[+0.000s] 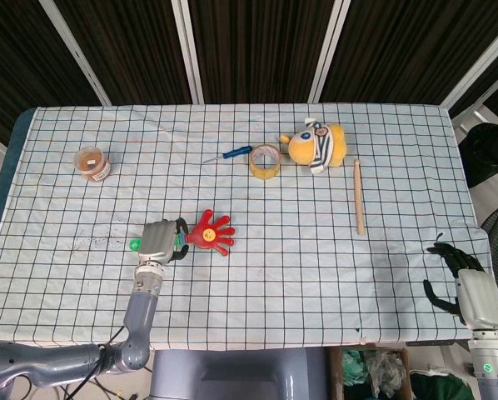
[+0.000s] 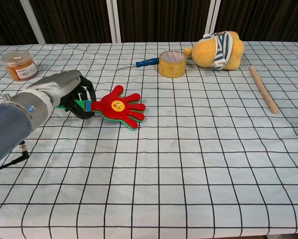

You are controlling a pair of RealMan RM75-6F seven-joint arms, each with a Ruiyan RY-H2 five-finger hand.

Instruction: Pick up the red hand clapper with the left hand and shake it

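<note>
The red hand clapper has a red palm with a yellow smiley face over green and blue layers, and a green handle. My left hand grips that handle, its dark fingers curled around it. The clapper is raised off the cloth, its red palm pointing right. My right hand hangs over the table's front right corner with fingers apart, holding nothing; the chest view does not show it.
Lying at the back are a blue screwdriver, a yellow tape roll and a yellow plush toy. A wooden stick lies to the right, a clear-lidded jar at the far left.
</note>
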